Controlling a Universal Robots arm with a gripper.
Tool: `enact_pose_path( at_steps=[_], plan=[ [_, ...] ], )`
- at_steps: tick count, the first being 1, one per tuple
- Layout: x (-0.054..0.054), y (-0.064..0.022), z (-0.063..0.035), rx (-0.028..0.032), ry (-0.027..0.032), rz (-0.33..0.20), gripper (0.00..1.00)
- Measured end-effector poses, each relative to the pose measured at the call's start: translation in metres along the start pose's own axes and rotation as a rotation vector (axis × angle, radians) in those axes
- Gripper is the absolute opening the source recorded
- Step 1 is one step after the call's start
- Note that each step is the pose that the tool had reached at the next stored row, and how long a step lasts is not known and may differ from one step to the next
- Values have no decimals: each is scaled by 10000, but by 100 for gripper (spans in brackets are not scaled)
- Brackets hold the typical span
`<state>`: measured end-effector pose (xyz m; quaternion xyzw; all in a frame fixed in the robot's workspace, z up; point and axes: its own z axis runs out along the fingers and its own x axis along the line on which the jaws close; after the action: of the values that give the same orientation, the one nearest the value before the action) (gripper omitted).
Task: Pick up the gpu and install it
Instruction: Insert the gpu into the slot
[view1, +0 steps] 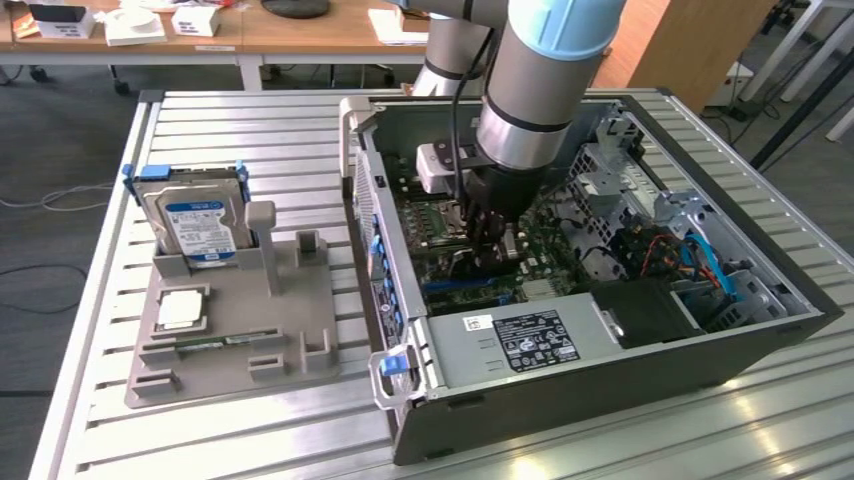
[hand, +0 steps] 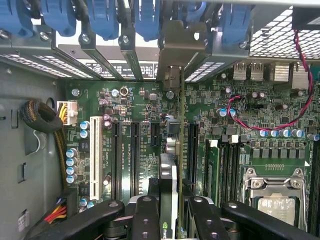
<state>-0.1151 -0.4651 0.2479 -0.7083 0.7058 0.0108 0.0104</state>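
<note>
Black gripper (hand: 172, 212) fingers (hand: 145, 215) crowd the wrist view, and they are clamped on the gpu (hand: 169, 190), holding it edge-on by its top so the card hangs straight down between them. Jaws stand at a middling width, closed on the card's thickness. In the exterior view the arm (view1: 534, 90) reaches down into the open computer case (view1: 747, 340), with the gripper (view1: 491, 240) low over the motherboard (view1: 461, 275) and the card's dark body just visible under it.

Card sits over the row of black expansion slots (hand: 134, 155), its metal bracket (hand: 175, 50) up against the rear slot openings under the blue retention clips (hand: 145, 17). Whether the edge connector is seated yet, I cannot tell.

Handling call: this looks a stiff, light, thin board, fragile at the fan and soldered parts, so a grip on the bare top edge seems right. Off to the exterior view's left, the hard drive (view1: 198, 222) stands in the grey parts holder (view1: 227, 350).
</note>
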Motion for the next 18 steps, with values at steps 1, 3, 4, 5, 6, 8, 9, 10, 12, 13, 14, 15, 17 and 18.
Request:
enact_pose_path(
  at_steps=[1,3,4,5,6,8,9,10,12,13,14,15,17,18],
  plan=[
    [0,0,0,0,1,0,27],
    [0,0,0,1,0,0,27],
    [0,0,0,0,-1,1,27],
    [0,0,0,0,0,1,27],
    [0,0,-3,0,0,1,27],
    [0,5,-2,0,2,-2,27],
    [0,6,-1,0,1,0,27],
    [0,6,-1,0,1,1,27],
    [0,7,0,0,1,0,27],
    [0,7,0,0,1,0,27],
    [-1,7,0,1,-1,1,27],
    [-3,7,1,2,-2,1,27],
    [-9,9,1,1,-1,1,27],
    [-9,9,1,0,0,0,27]
  ],
)
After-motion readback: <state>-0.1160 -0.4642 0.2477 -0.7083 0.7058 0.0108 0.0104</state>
